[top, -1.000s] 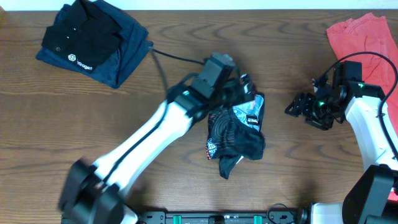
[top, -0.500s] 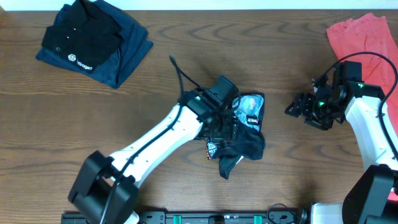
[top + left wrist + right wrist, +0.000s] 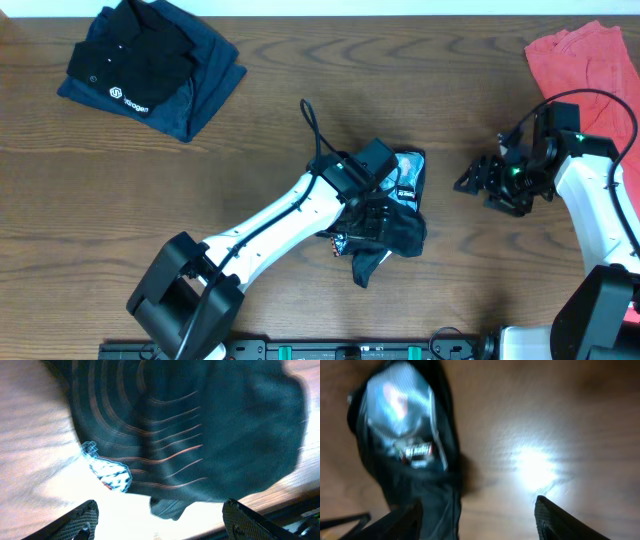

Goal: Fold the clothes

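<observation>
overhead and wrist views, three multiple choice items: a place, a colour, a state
1. Where on the wooden table lies the plain coral-red garment? A top right B bottom left C centre
2. Fine contour lines on the crumpled black sports jersey: A green B orange C purple
3. The left end effector is: A shut tight B open C out of view
A: it fills the overhead view's top right corner. B: the left wrist view shows orange lines. B: its fingers stand wide apart over the jersey.
</observation>
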Controlling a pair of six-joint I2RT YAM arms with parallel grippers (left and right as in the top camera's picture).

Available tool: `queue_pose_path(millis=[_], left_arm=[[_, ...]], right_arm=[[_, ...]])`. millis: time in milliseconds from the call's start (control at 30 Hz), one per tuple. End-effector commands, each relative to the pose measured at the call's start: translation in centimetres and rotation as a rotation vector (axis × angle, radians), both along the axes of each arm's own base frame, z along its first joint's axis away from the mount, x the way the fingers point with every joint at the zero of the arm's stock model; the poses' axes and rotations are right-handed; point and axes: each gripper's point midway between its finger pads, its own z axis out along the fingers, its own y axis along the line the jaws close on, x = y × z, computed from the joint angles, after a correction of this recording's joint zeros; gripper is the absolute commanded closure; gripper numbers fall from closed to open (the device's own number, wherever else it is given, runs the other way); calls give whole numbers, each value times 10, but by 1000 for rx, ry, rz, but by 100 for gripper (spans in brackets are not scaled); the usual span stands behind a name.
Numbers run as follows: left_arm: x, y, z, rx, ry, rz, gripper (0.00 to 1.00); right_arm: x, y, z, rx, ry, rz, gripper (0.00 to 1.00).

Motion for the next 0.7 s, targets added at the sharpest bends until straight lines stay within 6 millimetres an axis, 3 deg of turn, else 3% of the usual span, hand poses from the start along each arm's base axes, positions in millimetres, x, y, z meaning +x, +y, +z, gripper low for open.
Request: queue_pose_path(millis=[0, 300, 433, 667], left_arm=[[-3, 16, 4, 33, 10, -17, 19], [-58, 41, 35, 133, 49, -166, 19], [-67, 60, 22, 285, -7, -181, 19], [-77, 55, -13, 272, -33, -209, 19]], right_arm=[[-9, 17, 1, 61, 22, 60, 31], [-18, 50, 6, 134, 34, 144, 29], [-26, 66, 2, 136, 69, 164, 28], [-22, 76, -8, 137, 69, 122, 28]])
